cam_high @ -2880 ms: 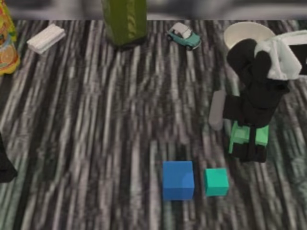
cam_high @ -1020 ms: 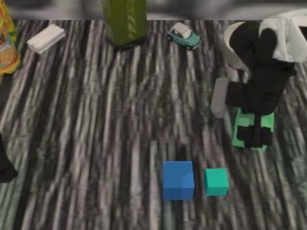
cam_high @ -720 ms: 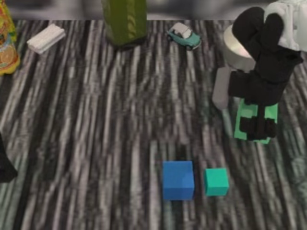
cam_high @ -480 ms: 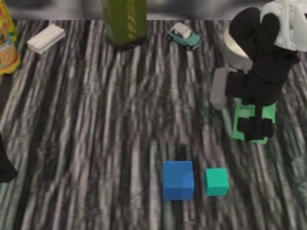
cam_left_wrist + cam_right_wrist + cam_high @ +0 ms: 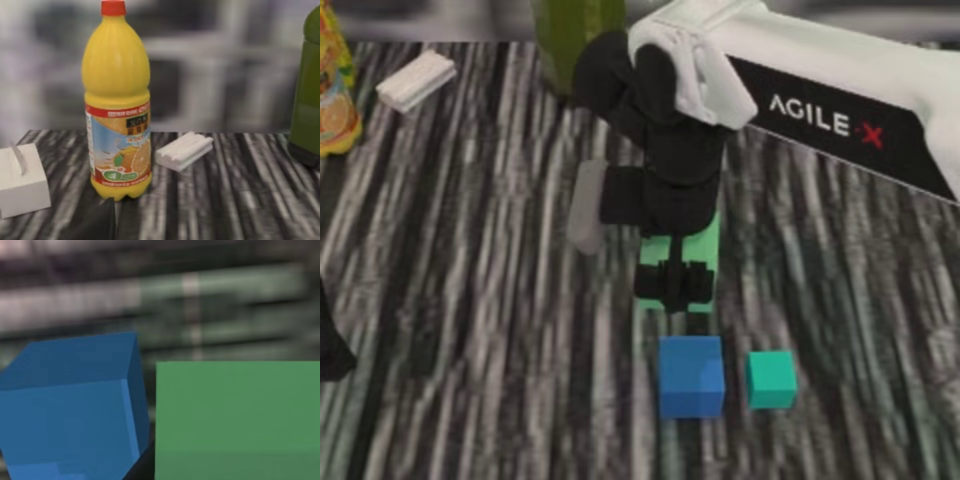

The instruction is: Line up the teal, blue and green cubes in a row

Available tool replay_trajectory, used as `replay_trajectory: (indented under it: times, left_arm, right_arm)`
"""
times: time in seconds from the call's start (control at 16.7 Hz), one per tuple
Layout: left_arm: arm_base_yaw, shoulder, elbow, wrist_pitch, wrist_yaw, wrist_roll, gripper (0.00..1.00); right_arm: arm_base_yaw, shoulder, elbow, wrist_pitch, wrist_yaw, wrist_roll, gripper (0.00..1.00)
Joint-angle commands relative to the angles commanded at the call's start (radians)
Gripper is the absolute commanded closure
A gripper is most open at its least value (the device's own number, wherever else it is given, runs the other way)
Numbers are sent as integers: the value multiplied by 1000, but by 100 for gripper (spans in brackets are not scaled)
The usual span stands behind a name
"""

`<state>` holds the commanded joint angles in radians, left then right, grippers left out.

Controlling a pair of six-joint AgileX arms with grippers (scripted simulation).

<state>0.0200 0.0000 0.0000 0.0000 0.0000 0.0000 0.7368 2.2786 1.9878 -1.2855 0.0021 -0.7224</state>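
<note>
- The right arm, a white AgileX limb, reaches in from the top view's right edge across the middle of the striped table [image 5: 470, 300], its black right gripper [image 5: 677, 290] pointing down just behind the blue cube [image 5: 691, 375].
- The gripper's jaws are clamped on the green cube [image 5: 705, 238], which is mostly hidden under the black wrist; only mint strips show at both the gripper's sides and a sliver below it.
- From the right wrist view, the green cube [image 5: 237, 420] fills the near frame, with the blue cube [image 5: 70, 405] close beside it; whether the two touch cannot be told.
- The blue cube sits toward the near edge of the table, and the teal cube [image 5: 770, 379] stands just to its right with a narrow gap between them.
- The left arm is parked at the table's left edge, where only a dark shape shows in the top view; the state of its jaws cannot be told.
- Along the far edge stand an olive-green bottle [image 5: 565, 40], partly hidden behind the right arm, a small white ridged block [image 5: 417, 79] and, at the far left corner, an orange juice bottle [image 5: 117, 100].
- The left wrist view also shows a white box [image 5: 20, 180] beside the juice bottle.
</note>
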Motion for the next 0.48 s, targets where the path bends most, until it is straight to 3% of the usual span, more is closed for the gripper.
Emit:
replay_trajectory:
  times: [0.24,0.48]
  left_arm:
    - [0,0,0,0,0,0,0]
    - [0,0,0,0,0,0,0]
  right_arm:
    - [196,120,237,-103,1,117,100]
    - [264,160,308,-138,3,166,100]
